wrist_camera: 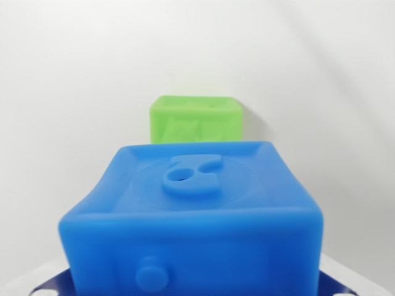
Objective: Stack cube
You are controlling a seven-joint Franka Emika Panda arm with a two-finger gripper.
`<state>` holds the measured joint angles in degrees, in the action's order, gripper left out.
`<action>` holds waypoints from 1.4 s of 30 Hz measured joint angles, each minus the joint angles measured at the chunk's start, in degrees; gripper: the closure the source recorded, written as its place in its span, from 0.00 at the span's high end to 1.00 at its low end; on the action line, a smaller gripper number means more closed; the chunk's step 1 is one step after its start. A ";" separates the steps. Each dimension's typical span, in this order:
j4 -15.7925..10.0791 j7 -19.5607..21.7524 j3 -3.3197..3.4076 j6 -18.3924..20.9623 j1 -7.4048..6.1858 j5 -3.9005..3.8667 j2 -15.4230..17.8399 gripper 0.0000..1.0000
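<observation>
A soft blue cube [197, 216] fills the lower half of the wrist view, very close to the camera, with a raised round figure on its top face and a small knob on its near face. Only slivers of my gripper [194, 287] show, as pale finger parts at the bottom left corner and bottom right corner, flanking the cube's sides and shut on it. Behind the blue cube, farther away, a green cube [196, 118] rests on the white surface; its lower part is hidden by the blue one.
A plain white surface [74, 92] surrounds both cubes, with a faint shadow to the green cube's right.
</observation>
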<state>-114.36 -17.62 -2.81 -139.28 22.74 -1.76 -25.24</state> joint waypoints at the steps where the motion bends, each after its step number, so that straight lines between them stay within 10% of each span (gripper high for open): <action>1: -0.02 0.00 0.00 -0.32 0.00 -0.01 -0.27 0.00; 41: 0.35 0.02 0.48 -7.33 -0.34 -0.15 -7.70 0.00; 42: 0.35 0.02 0.49 -7.34 -0.35 -0.15 -7.70 1.00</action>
<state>-114.01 -17.60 -2.33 -146.62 22.39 -1.90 -32.94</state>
